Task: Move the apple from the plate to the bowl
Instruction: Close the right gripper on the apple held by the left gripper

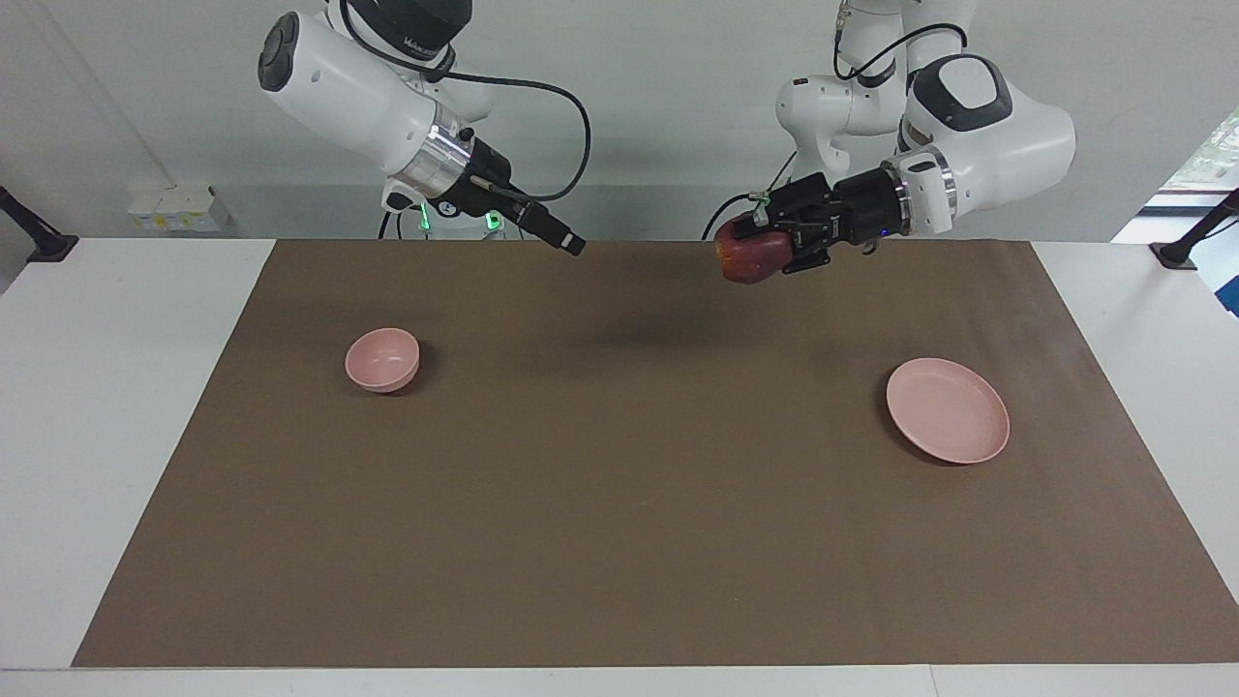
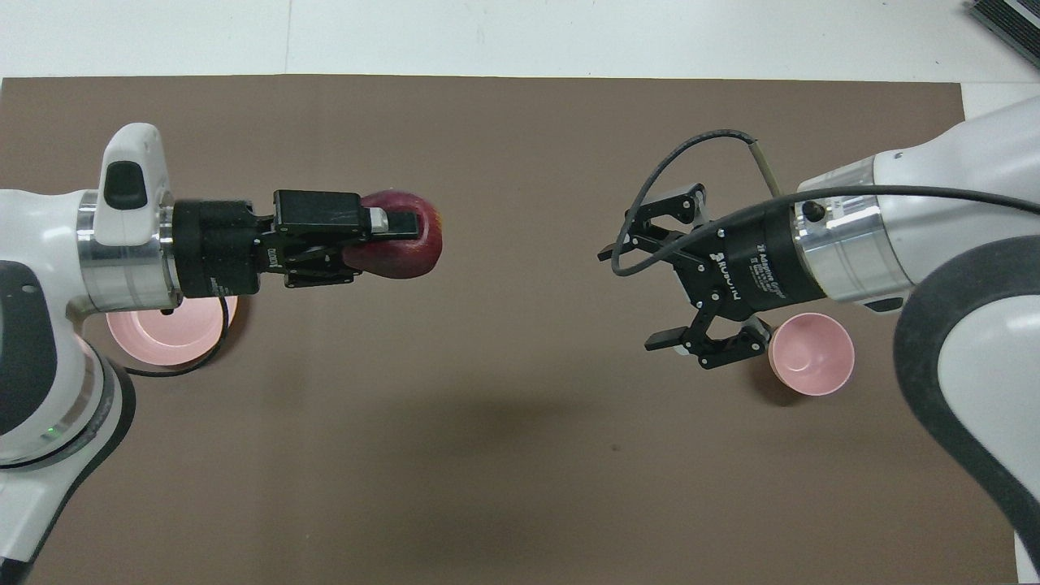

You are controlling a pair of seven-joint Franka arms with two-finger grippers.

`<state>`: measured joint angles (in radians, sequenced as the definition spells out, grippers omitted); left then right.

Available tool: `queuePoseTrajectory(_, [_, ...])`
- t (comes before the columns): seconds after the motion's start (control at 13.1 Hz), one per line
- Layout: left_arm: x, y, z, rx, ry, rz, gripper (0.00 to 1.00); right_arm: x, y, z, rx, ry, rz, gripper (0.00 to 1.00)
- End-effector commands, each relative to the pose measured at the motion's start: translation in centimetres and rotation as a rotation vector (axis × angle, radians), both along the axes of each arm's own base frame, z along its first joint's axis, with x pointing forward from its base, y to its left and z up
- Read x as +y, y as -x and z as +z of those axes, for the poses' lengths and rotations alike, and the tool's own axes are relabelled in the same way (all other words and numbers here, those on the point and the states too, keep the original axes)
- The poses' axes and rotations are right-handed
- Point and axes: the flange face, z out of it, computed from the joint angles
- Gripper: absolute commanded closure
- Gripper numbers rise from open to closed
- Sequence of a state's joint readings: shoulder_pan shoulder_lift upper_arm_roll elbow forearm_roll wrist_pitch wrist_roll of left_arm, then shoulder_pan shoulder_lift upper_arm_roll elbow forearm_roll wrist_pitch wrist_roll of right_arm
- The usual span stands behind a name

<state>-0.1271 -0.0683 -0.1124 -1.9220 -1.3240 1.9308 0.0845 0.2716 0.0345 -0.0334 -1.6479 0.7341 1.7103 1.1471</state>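
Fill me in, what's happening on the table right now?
The left gripper is shut on the apple, held in the air over the brown mat near mid-table. The plate at the left arm's end holds nothing. The bowl at the right arm's end also holds nothing. The right gripper is open, up in the air, pointing toward the apple. Looks like a handover, though that's a guess.

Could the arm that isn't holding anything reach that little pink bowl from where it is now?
Probably yes. The right gripper hangs open in the air close to the bowl, which stands alone on the brown mat at that arm's end. Nothing lies between them; the left gripper holds the apple elsewhere.
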Motion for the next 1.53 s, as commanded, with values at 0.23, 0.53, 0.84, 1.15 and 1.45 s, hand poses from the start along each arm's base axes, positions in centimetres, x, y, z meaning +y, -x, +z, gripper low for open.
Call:
queuePoseTrajectory(0.23, [-0.6,2.0,0.1,-0.015,0.009,0.011,1.00,4.1,0.3,1.0,0.152,-0.038,-0.251,0.00])
queuePoseTrajectory(0.53, [-3.0,3.1,0.1,-0.020,0.006,-0.023,1.00,7.7,0.2,0.2,0.140,-0.048,-0.282,0.00])
queuePoseTrajectory(0.84, [-4.1,4.0,0.1,-0.022,-0.001,-0.043,1.00,10.9,0.0,-0.3,0.151,-0.054,-0.319,0.00])
queuePoseTrajectory(1.15, [-4.3,4.8,-0.2,-0.017,-0.010,-0.057,1.00,11.1,-0.2,0.1,0.206,-0.098,-0.359,0.00])
queuePoseTrajectory(1.45, [-4.7,5.0,-0.3,-0.018,-0.012,-0.067,1.00,11.3,-0.2,0.5,0.257,-0.110,-0.409,0.00])
